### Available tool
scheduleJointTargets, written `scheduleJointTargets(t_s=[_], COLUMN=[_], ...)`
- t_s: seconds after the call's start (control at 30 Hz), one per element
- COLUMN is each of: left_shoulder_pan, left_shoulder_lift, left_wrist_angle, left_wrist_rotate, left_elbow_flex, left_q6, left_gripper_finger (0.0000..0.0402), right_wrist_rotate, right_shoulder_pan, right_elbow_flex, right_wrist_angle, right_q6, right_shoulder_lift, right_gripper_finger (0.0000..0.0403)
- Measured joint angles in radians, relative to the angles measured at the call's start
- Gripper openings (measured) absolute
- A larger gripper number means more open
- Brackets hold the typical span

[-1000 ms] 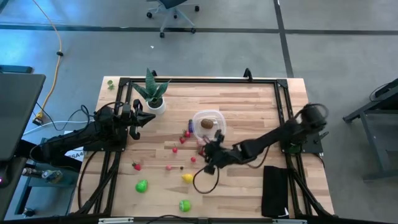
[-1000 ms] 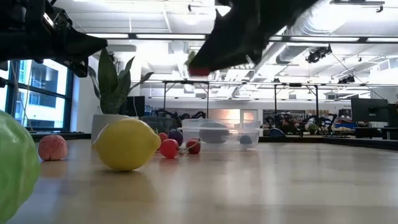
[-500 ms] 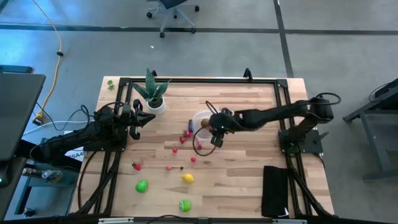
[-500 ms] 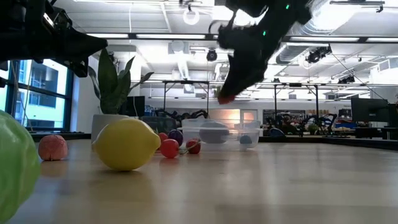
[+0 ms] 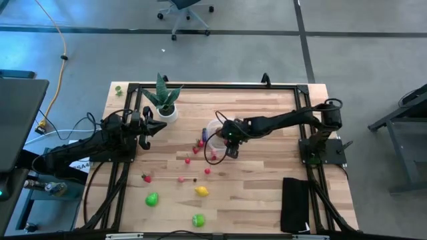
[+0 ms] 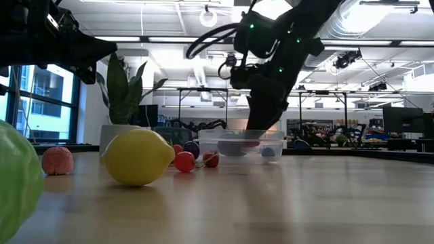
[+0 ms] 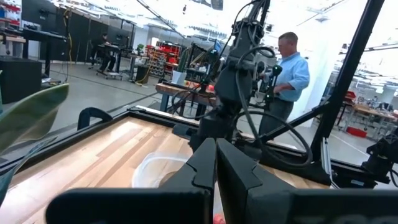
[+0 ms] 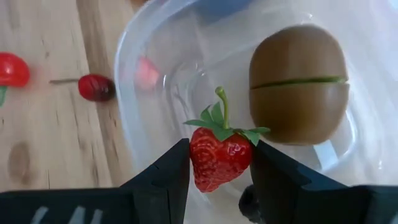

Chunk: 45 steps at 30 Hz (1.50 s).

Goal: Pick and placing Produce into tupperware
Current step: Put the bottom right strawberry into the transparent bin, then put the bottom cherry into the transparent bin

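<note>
My right gripper [image 5: 230, 148] [image 8: 219, 154] is shut on a red strawberry [image 8: 217, 163] inside the clear tupperware [image 5: 215, 128] [image 8: 134, 106]. The low view shows its fingers reaching down between the tupperware's walls [image 6: 271, 146]. A brown kiwi [image 8: 298, 84] lies on the tupperware's floor. More produce is scattered on the wood: a lemon [image 5: 201, 191], two green fruits [image 5: 152, 199] [image 5: 198, 219], a strawberry [image 5: 146, 177] and small red pieces [image 5: 200, 143]. My left gripper [image 5: 160, 125] waits shut beside the plant pot. My right gripper pinches the strawberry's red body [image 8: 205, 168] between its two fingers [image 8: 168, 177], one on each side. The fingers come from above, slanting down into the tupperware. The green cap and stem [image 8: 221, 115] point away from the wrist. Whether the berry touches the floor cannot be told.
A spiky plant in a white pot [image 5: 164, 100] stands at the far left of the table. A dark flat object [image 5: 295, 203] lies near the right edge. A cherry [image 8: 96, 87] lies just outside the tupperware. A person [image 7: 289, 68] stands beyond the table.
My right gripper has carried the strawberry up from the middle of the table toward the far edge, over the tupperware. It has then come down until the berry sits between the tupperware's walls.
</note>
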Motion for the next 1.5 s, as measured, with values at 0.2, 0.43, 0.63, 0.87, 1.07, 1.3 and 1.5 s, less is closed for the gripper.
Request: scheduleJointTargets(t_s=[0.2, 0.43, 0.63, 0.87, 1.07, 1.3, 1.5], left_shoulder_pan=[0.0, 0.0, 0.0, 0.0, 0.0, 0.0, 0.0], left_shoulder_lift=[0.0, 0.0, 0.0, 0.0, 0.0, 0.0, 0.0], left_wrist_angle=[0.0, 0.0, 0.0, 0.0, 0.0, 0.0, 0.0], left_wrist_rotate=[0.0, 0.0, 0.0, 0.0, 0.0, 0.0, 0.0], left_elbow_flex=[0.0, 0.0, 0.0, 0.0, 0.0, 0.0, 0.0], left_q6=[0.0, 0.0, 0.0, 0.0, 0.0, 0.0, 0.0], left_gripper_finger=[0.0003, 0.0003, 0.0003, 0.0003, 0.0003, 0.0003, 0.0003], right_wrist_rotate=[-0.006, -0.006, -0.001, 0.088, 0.273, 0.322, 0.282], right_shoulder_pan=[-0.012, -0.018, -0.018, 0.018, 0.162, 0.325, 0.354], right_elbow_flex=[0.0, 0.0, 0.0, 0.0, -0.009, -0.118, -0.064], right_wrist_angle=[0.002, 0.005, 0.004, 0.012, 0.14, 0.489, 0.615], right_q6=[-0.003, -0.003, -0.003, -0.026, -0.027, 0.036, 0.024], right_shoulder_lift=[0.013, 0.013, 0.013, -0.075, -0.153, -0.046, 0.134], right_gripper_finger=[0.0145, 0.0176, 0.0185, 0.0185, 0.0185, 0.0185, 0.0185])
